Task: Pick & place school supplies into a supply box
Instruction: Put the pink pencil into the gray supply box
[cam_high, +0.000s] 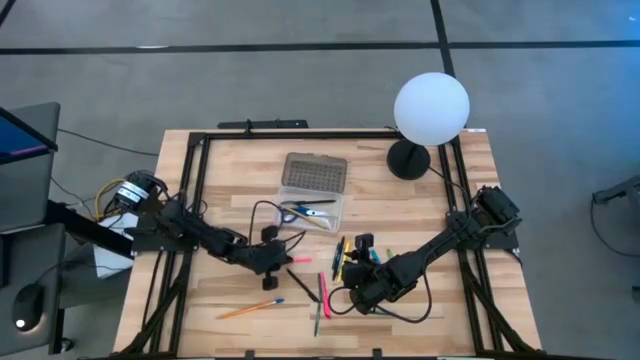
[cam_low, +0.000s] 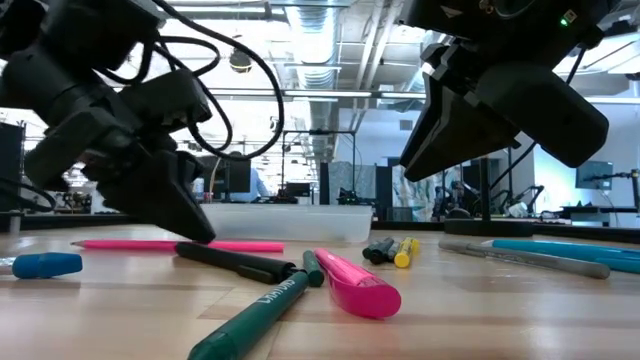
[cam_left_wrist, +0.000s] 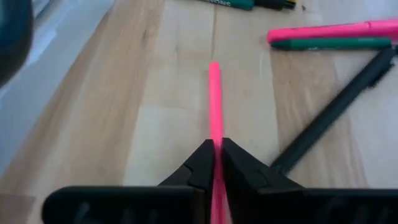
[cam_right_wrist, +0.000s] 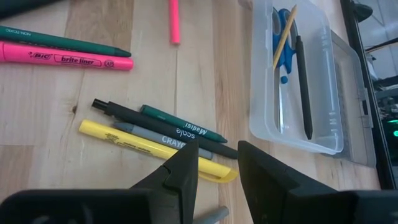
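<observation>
The wooden bench (cam_high: 420, 200) carries everything; at its far middle sits the supply box (cam_high: 318, 207), lid folded back, already holding the blue-handled scissors (cam_right_wrist: 284, 46), a dark pen and a yellow pencil; the rest of the school supplies lie loose on the near half of the bench, well apart from the box.

The left gripper (cam_left_wrist: 217, 152) is low on the bench, just this side of the box, its jaws pinching the middle of a thin pink pencil (cam_left_wrist: 215, 102) that still lies flat on the wood; the right gripper (cam_right_wrist: 217, 165) hovers with jaws spread and empty above a cluster made of a yellow highlighter (cam_right_wrist: 143, 147), a grey crayon and two dark pens.

On the near side of them lie a pink highlighter (cam_right_wrist: 65, 59), a green pen (cam_right_wrist: 62, 42) and a black pen (cam_left_wrist: 336, 115).

The risk, as I judge it: the pinch sits at the middle of the pencil, but on lifting it may swing or slip out; the black pen lies close enough to be knocked; a drooping pencil could catch the box wall instead of clearing it.
</observation>
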